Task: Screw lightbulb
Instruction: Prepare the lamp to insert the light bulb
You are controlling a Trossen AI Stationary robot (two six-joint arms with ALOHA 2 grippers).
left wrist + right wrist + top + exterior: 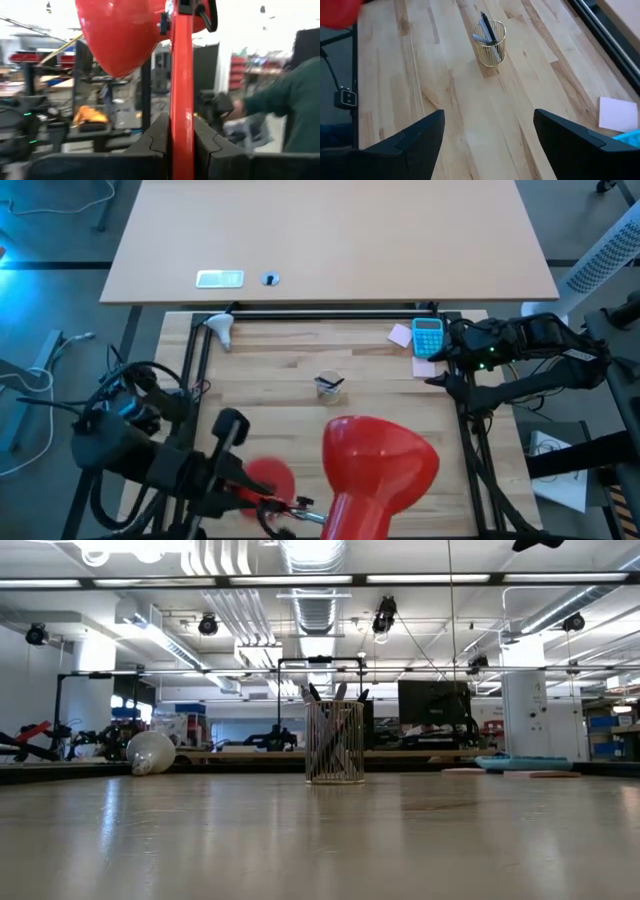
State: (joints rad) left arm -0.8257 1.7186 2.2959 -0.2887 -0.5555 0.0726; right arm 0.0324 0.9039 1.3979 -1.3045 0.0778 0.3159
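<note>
Left gripper [181, 145] jaws pinch the red lamp's stem [181, 90] at the counter's [300, 370] 6 o'clock edge, shade [380, 458] just beside at 5 o'clock. Right gripper [487, 135] jaws spread wide, holding nothing, hovering over the counter's 3 o'clock edge, near the blue calculator [428, 336] and pink notes [401, 334]. Lightbulb [220, 330] lies on the counter at 10 o'clock, well apart from both grippers; wire pen cup [329, 384] sits mid-counter.
</note>
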